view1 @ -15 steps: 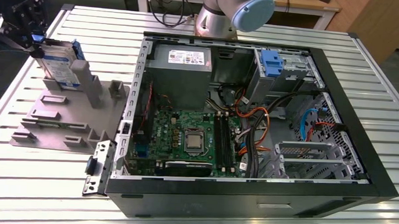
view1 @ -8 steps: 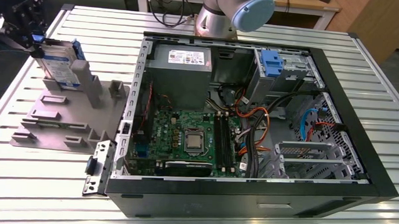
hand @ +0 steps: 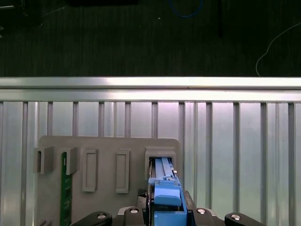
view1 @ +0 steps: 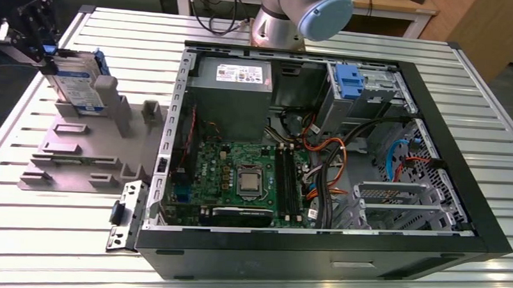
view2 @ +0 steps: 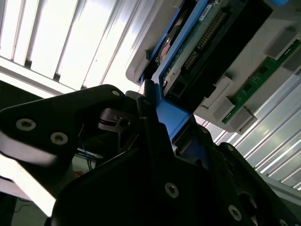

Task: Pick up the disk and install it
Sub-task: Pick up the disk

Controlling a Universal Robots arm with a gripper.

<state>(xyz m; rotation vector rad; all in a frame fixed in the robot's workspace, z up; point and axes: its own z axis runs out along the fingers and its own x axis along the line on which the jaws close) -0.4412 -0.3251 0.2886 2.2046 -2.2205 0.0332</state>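
Observation:
The disk (view1: 75,80), silver-grey in a bright blue bracket, stands on edge in a slot of the grey holder (view1: 77,150) at the exterior view's left. My black gripper (view1: 47,58) is at the disk's top edge. In the first wrist view the blue bracket (hand: 164,190) sits tight between the fingers (hand: 146,209), with the disk still down in its slot. In the second wrist view the fingers (view2: 146,110) press against the blue bracket (view2: 171,117), and the disk's green circuit board (view2: 197,42) shows beyond.
An open computer case (view1: 468,190) lies to the exterior view's right, with a grey power supply (view1: 233,92), a motherboard (view1: 247,176), cables and a blue-tabbed drive cage (view1: 348,78). A green memory stick (hand: 66,188) stands in another holder slot. The table edge (hand: 150,84) runs close behind the holder.

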